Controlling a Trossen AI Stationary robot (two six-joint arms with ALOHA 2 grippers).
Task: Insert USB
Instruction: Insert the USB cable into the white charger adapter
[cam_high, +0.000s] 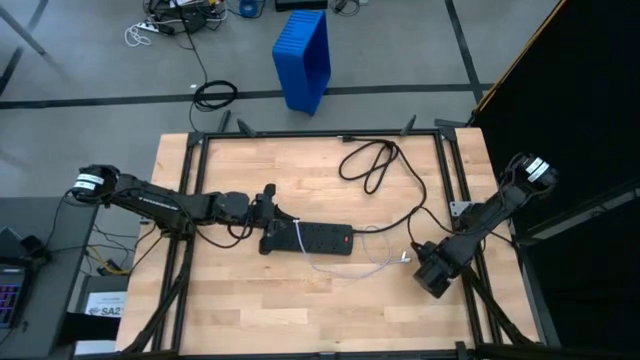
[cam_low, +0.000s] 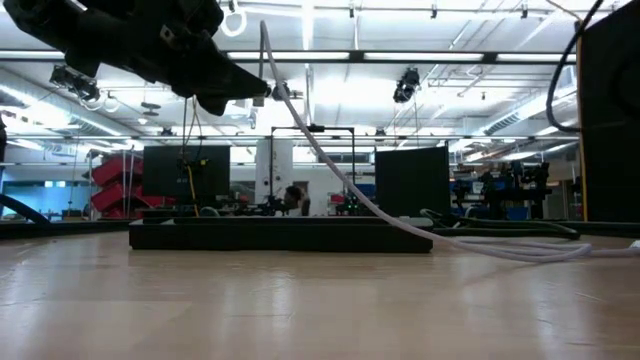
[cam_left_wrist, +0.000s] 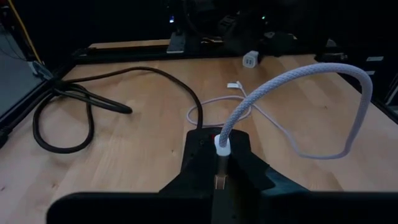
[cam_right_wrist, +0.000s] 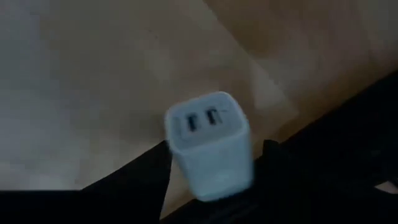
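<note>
high: straight down | low: tabletop level | wrists: close, forward | shared: power strip (cam_high: 312, 238)

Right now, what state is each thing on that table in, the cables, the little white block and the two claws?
USB: plug end pinched in the left claw, rest arching up, then trailing on the table.
Left gripper: shut on the USB plug, above the power strip.
Right gripper: open, around the white charger.
White charger: between the right fingers, ports empty.
Power strip: lying flat.
Black cord: loosely looped.
</note>
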